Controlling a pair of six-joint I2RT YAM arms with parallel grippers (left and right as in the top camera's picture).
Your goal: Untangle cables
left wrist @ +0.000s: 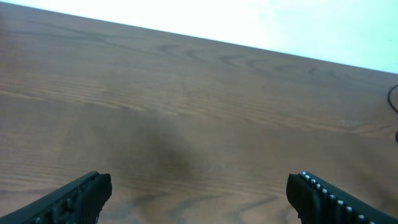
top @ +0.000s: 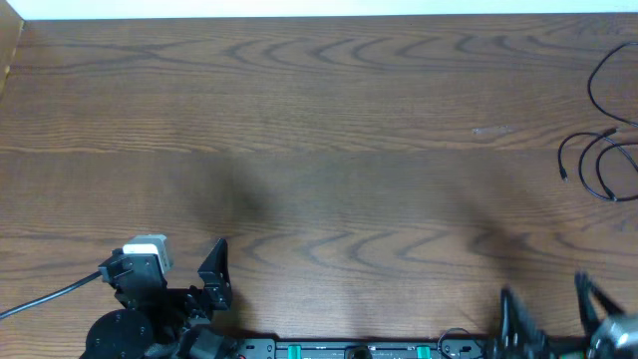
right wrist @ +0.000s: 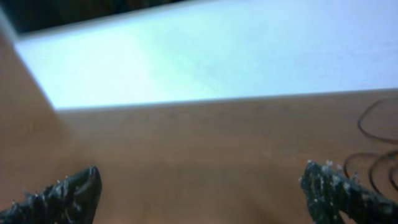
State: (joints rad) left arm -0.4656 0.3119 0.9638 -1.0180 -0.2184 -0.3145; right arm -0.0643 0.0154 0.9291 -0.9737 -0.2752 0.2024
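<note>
Though set along the same near edge of the desk (top: 319,120), sat well apart: left hand (left wrist: 199,186) at the near left corner, right hand (top: 546,294) at the near right. Found the left hand spread wide, bare wood grain between its two dark fingers (left wrist: 81,196), nothing pinched. Found the right hand likewise spread, ridged fingers (right wrist: 336,186) far apart at the bottom corners of the right wrist view, gripping nothing. Saw the cables (top: 598,165) far off at the right edge of the desk, beyond the right hand and toward the far side: thin black cord lying flat in overlapping loops, partly cut off by the picture edge. Noted one longer strand curving up toward the far right corner, and a small plug end (top: 564,176) at the left of the loops. Caught the same loops at the right margin of the right wrist view, beyond the right finger and clear of it. Glimpsed only a sliver of black cord at the right edge of the left wrist view. Could not tell the number of cords in the tangle.
</note>
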